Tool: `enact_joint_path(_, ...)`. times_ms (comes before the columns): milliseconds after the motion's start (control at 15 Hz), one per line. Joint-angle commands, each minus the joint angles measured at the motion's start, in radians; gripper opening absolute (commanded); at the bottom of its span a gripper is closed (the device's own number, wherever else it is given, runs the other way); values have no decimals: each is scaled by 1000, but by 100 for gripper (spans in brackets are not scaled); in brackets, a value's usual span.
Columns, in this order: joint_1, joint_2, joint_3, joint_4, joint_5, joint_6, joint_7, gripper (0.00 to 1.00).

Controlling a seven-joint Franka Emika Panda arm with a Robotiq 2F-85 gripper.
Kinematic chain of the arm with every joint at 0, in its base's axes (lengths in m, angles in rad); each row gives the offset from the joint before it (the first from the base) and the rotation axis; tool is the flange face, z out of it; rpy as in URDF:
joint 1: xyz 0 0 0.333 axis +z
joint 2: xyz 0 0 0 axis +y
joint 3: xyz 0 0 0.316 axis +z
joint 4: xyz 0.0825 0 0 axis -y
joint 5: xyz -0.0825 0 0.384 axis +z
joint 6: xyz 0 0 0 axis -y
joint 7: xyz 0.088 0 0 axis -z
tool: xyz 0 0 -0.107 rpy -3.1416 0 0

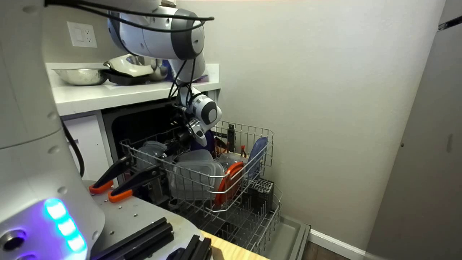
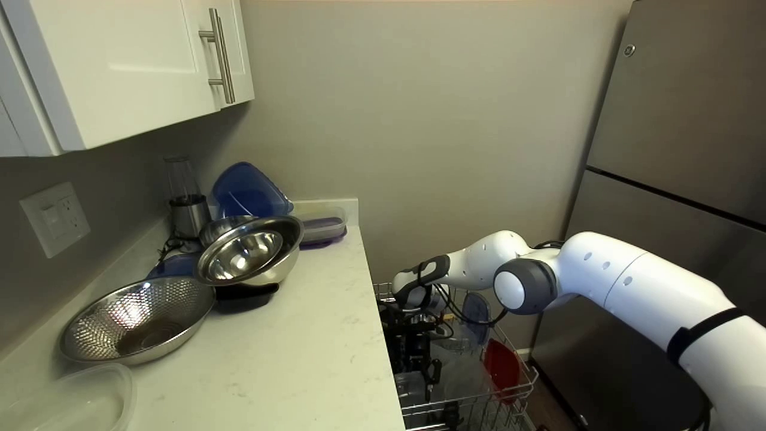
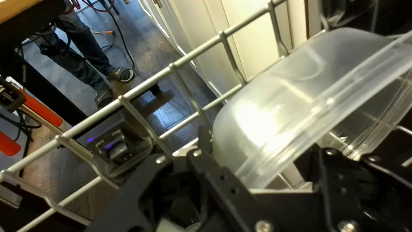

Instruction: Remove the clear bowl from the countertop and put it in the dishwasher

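- Where the claw (image 3: 260, 153) hangs low within the upper rack (image 1: 218, 176), its fingers (image 3: 222, 183) stand apart, with a wide gap between them.
- Directly in front of the claw is the clear bowl (image 3: 299, 96), inside the rack and tilted onto its side. In the wrist view the lower end of its rim runs down between the fingers; whether either finger touches it, I cannot tell.
- Just beyond the claw, in an exterior view, opens the dark interior of the dishwasher (image 1: 137, 121); its lower rack (image 1: 238, 208) lies underneath.
- Higher than the claw and off to one side runs the countertop (image 2: 326, 335).
- Up there, well apart from the claw, are a perforated metal bowl (image 2: 137, 320), some nested shiny bowls (image 2: 248, 254), a pointed blue piece (image 2: 248, 191) and a see-through container (image 2: 72, 398).
- Near the claw in the same rack is a large clear container (image 1: 196, 180); farther from it are an orange-red lid (image 1: 230, 182) and an upright blue lid (image 1: 257, 155).
- Far past the claw and the rack's wires, the wrist view shows a person's legs (image 3: 80, 53), in dark trousers and sandals (image 3: 120, 74).
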Motion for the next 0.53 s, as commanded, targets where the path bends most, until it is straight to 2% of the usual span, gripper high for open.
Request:
enact_joint_path(0, -31, 0, 20, -10, 24, 42, 34, 95)
enact_joint_path(133, -46, -25, 2, -55, 72, 102, 27, 100)
enact_joint_path(467, -100, -65, -14, -132, 172, 268, 21, 100)
